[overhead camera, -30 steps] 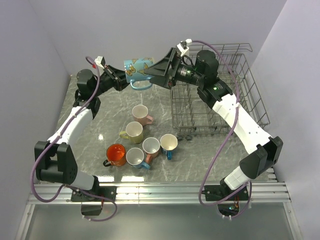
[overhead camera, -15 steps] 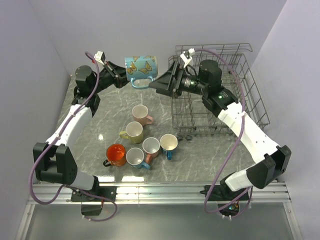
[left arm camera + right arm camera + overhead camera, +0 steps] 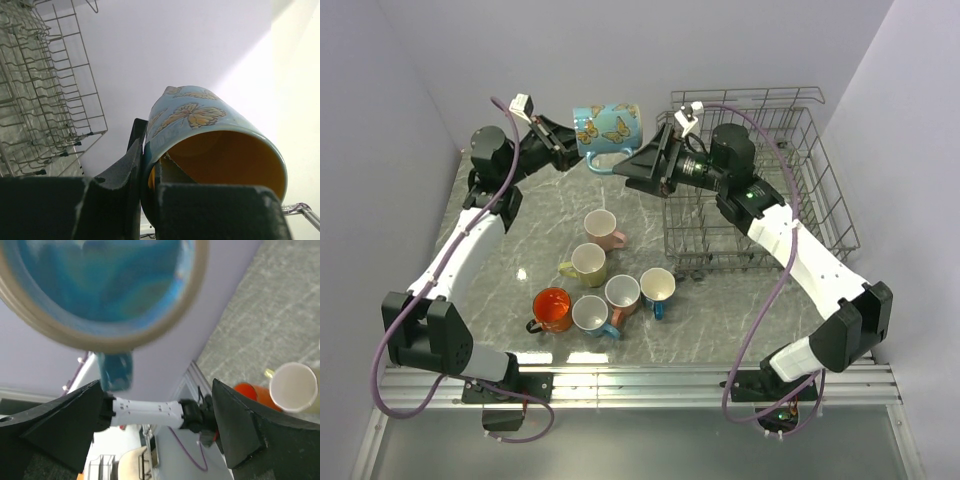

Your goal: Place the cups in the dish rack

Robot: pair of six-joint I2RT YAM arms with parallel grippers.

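Light blue with butterflies, the mug (image 3: 608, 128) hangs in the air just left of the dish rack (image 3: 825, 200). My left gripper (image 3: 572, 150) is clamped on its rim, one finger inside. My right gripper (image 3: 636, 160) faces the mug's base with jaws spread wide, touching nothing. I see no cup in the rack, and six other mugs (image 3: 588, 262) stand clustered on the marble table (image 3: 730, 300). I judge the loading barely begun: all seven are left to place.
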